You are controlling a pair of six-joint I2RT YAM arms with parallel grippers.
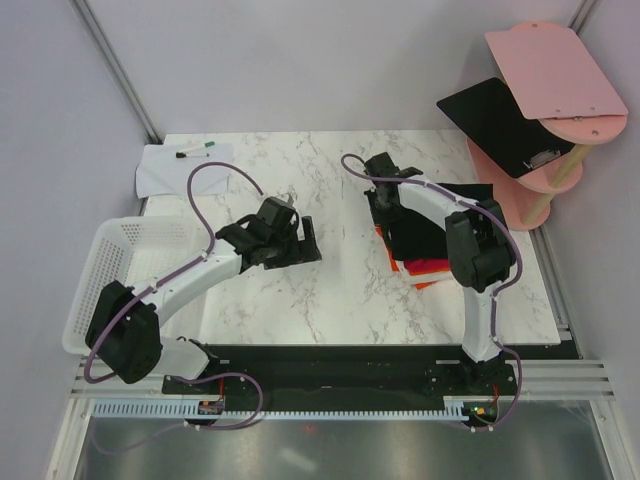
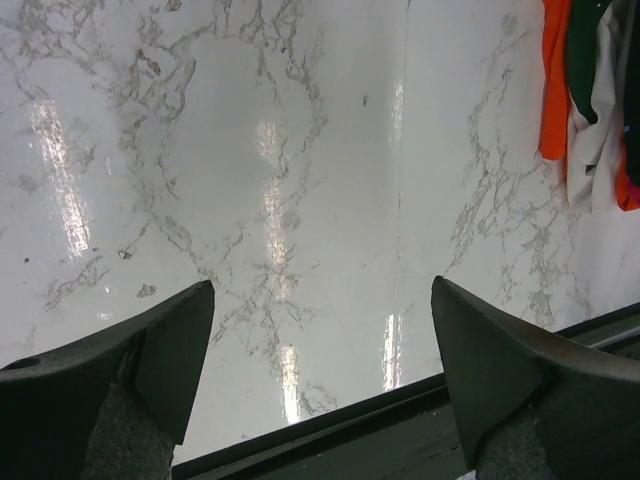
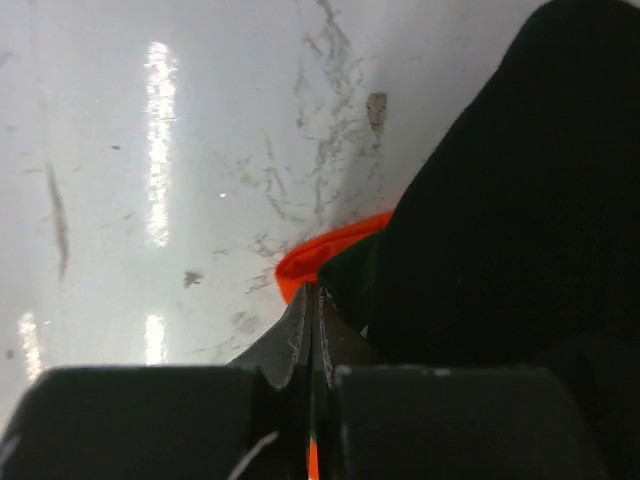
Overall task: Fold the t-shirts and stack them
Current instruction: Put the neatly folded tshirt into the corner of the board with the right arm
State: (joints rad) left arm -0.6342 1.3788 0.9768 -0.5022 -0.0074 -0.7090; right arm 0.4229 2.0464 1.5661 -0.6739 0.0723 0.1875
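Item: stack point(image 1: 420, 240) of folded t-shirts, black topmost, orange edge point(image 3: 320, 250) beneath. At its far-left corner, right end effector point(image 3: 310, 295) pinched shut (cloth caught or not: cannot tell), probably squaring edges. Left of stack, left end effector point(image 2: 321, 283) wide open, empty, over surface point(image 1: 300, 290).

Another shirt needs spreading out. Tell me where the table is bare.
The table is bare in the middle, between the left gripper and the shirt stack, and along the far edge between the paper and the right gripper. Crowded: the right side at the stack, the left by the basket.
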